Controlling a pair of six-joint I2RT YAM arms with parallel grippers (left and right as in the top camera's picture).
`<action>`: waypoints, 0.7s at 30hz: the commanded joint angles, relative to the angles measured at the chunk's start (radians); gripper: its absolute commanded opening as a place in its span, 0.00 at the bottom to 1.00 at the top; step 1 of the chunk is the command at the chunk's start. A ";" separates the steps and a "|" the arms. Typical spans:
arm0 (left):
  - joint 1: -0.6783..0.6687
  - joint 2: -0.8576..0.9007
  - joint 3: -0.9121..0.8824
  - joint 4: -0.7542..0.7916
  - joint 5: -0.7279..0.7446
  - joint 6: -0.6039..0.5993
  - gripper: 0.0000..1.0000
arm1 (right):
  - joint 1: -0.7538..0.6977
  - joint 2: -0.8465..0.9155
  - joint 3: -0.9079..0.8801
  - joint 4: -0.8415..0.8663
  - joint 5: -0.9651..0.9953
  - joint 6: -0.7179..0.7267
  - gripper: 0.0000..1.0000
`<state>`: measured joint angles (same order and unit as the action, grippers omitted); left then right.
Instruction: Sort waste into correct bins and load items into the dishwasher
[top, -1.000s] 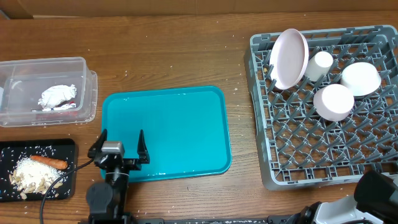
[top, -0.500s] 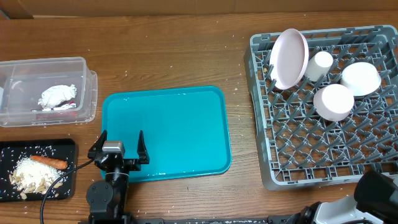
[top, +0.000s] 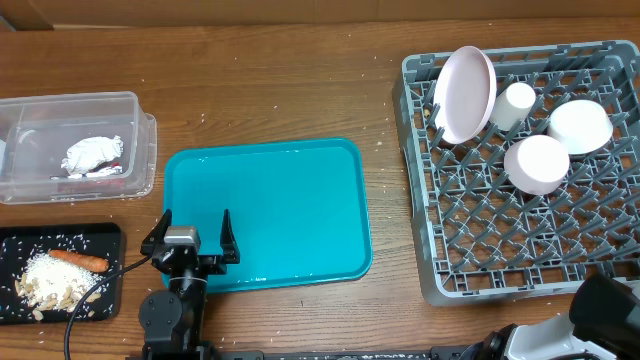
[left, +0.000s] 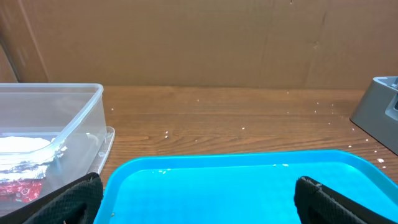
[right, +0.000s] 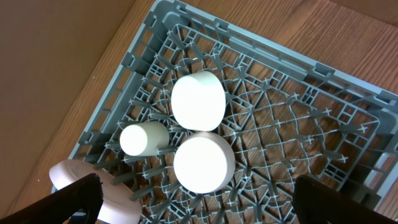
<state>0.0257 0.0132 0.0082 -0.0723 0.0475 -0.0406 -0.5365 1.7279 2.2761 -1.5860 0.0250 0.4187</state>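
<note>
The grey dishwasher rack (top: 440, 280) at the right holds a white plate (top: 465, 92) standing on edge, a cup (top: 517, 103) and two upturned bowls (top: 580, 126) (top: 537, 163). The crumpled napkin (top: 92, 153) and red wrapper (top: 95, 172) lie in the clear tub (top: 140, 150). Rice scraps (top: 48, 280) and the carrot (top: 78, 260) lie on the black tray (top: 110, 290). My left gripper (top: 195, 228) (left: 198, 190) is open and empty over the near left corner of the teal tray (top: 290, 200). My right gripper (right: 198, 193) is open and empty above the rack (right: 298, 81).
The teal tray (left: 249, 180) sits mid-table with a few rice grains along its far rim. Loose grains dot the wooden table around the tray. A cardboard wall runs along the table's far edge. The right arm's base (top: 600, 310) is at the near right corner.
</note>
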 joint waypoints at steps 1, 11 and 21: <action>-0.006 -0.009 -0.004 -0.002 -0.006 0.026 1.00 | -0.002 -0.003 0.014 0.006 -0.002 0.005 1.00; -0.006 -0.009 -0.004 -0.002 -0.006 0.026 1.00 | -0.002 -0.003 0.014 0.006 -0.002 0.005 1.00; -0.006 -0.009 -0.003 -0.002 -0.006 0.026 1.00 | -0.002 -0.049 0.014 0.006 -0.001 0.005 1.00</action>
<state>0.0257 0.0132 0.0082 -0.0723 0.0475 -0.0410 -0.5369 1.7279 2.2761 -1.5856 0.0246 0.4187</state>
